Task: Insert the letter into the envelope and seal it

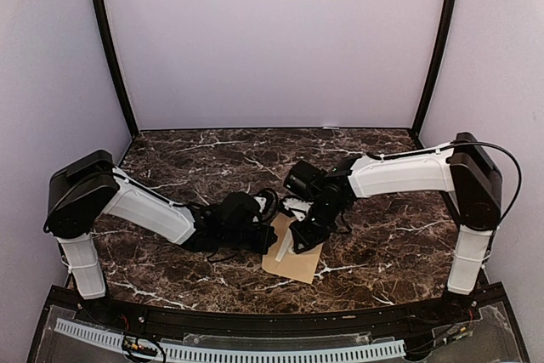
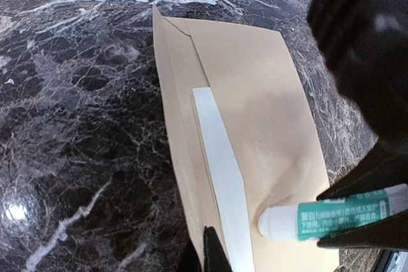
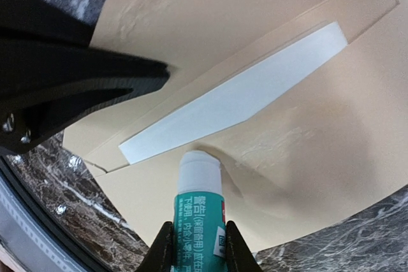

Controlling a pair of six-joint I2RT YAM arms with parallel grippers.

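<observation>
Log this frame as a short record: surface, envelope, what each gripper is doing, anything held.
surface: dark marble table
envelope: brown, lying flat on the table
white strip: runs along the envelope's fold; cannot tell if it is the letter
right gripper: shut on glue stick, white tip at the envelope's face
left gripper: shut, fingertips at the envelope's left edge beside the strip

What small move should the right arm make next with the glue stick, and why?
Probably slide the glue stick along the envelope beside the white strip, spreading glue. The right fingers grip the stick with its tip down on the paper near one end of the strip, and the closed left fingers seem to pin the envelope's edge, so it should stay put.
</observation>
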